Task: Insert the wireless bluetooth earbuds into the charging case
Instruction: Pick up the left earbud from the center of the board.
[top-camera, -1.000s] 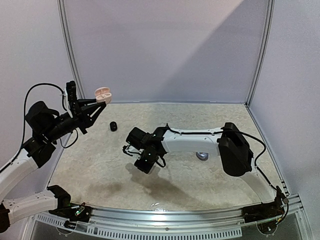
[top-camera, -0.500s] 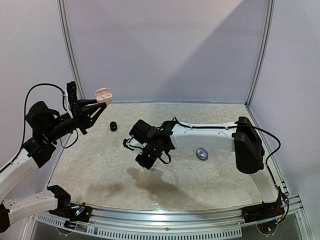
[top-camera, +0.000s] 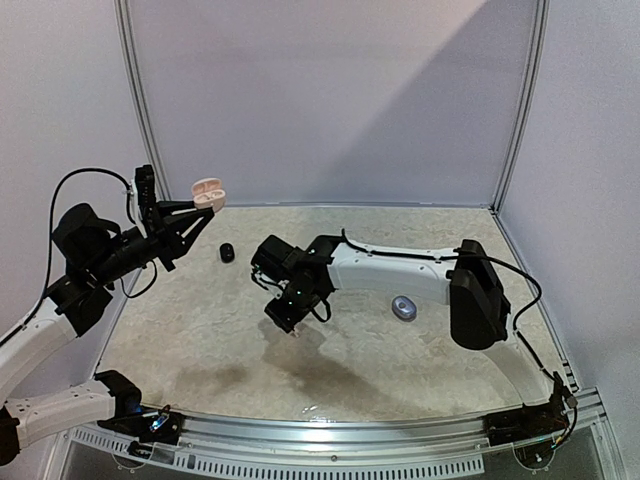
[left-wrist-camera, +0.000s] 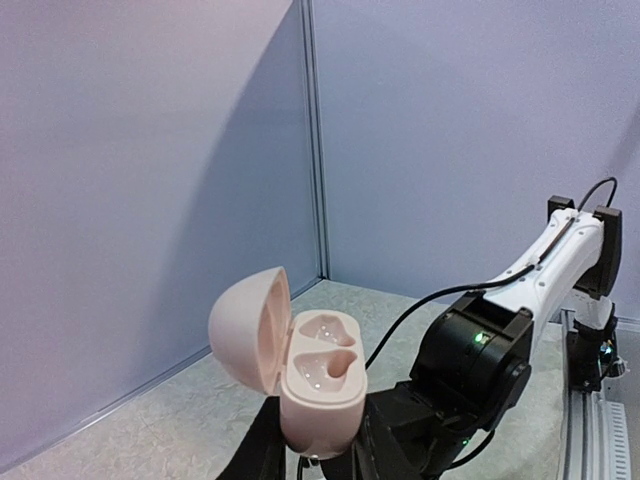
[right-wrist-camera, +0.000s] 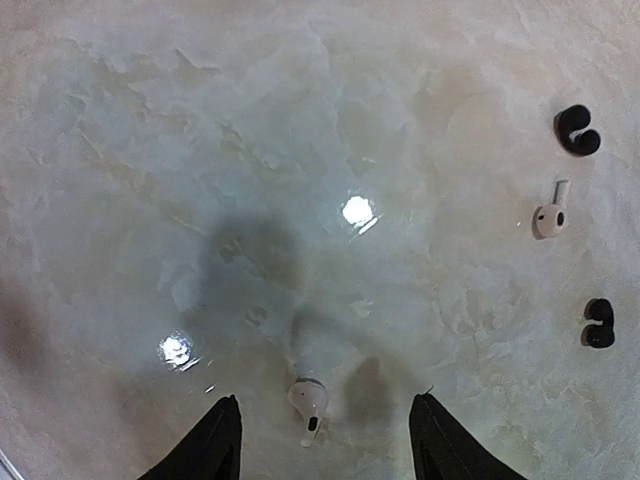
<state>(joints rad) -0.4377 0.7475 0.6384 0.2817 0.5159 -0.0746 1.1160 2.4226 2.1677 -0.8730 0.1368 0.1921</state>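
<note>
My left gripper (left-wrist-camera: 316, 458) is shut on the base of a pink charging case (left-wrist-camera: 318, 378), held up in the air with its lid open and both cavities empty; the top view shows the case (top-camera: 207, 190) at the far left. My right gripper (right-wrist-camera: 327, 415) hangs open just above the table, at mid-table in the top view (top-camera: 287, 320). A white earbud (right-wrist-camera: 308, 403) lies on the table between its fingertips, touching neither. Further right lie another white earbud (right-wrist-camera: 549, 217) and two black earbuds (right-wrist-camera: 577, 131) (right-wrist-camera: 598, 324).
A small black object (top-camera: 227, 252) lies on the table near the left arm. A blue-grey pebble-like case (top-camera: 404, 308) sits under the right arm's forearm. Grey walls with metal corner posts close the table at the back and sides.
My right gripper has gone from shut to open, and its arm has shifted a little left. The left arm and the pink case have not moved.
</note>
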